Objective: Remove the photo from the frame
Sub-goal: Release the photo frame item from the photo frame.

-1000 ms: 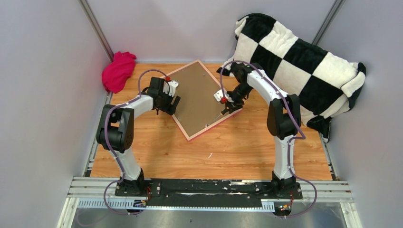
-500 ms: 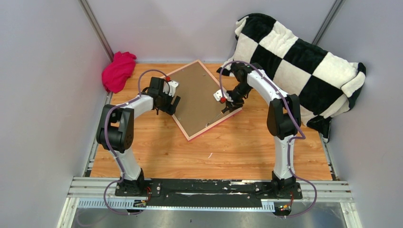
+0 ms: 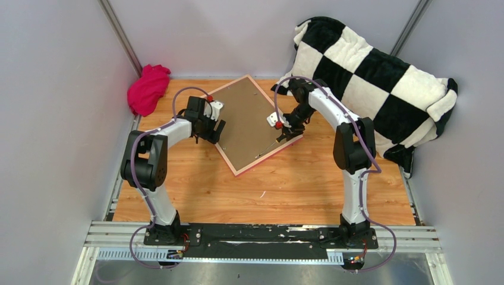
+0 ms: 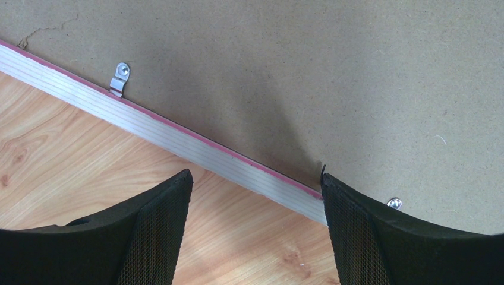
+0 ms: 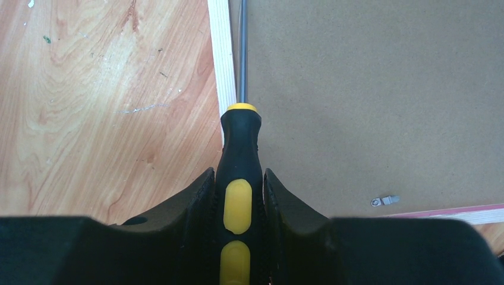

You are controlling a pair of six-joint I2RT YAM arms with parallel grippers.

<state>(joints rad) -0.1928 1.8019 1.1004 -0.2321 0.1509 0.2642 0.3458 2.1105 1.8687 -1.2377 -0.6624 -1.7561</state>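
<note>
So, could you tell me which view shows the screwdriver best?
The right wrist view: the screwdriver has its black-and-yellow handle clamped in the right gripper, with its shaft lying along the edge of the frame. The top external view shows only a thin sliver of it near the frame's right corner; the left wrist view shows none.

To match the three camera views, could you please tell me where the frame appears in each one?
Top external: the frame lies back up at centre, turned like a diamond.
Left wrist: its pink-edged rail crosses diagonally, upper left to lower right.
Right wrist: its rail runs up beside the screwdriver; pink edge lower right.
Shared landmark: the brown backing board.
</note>
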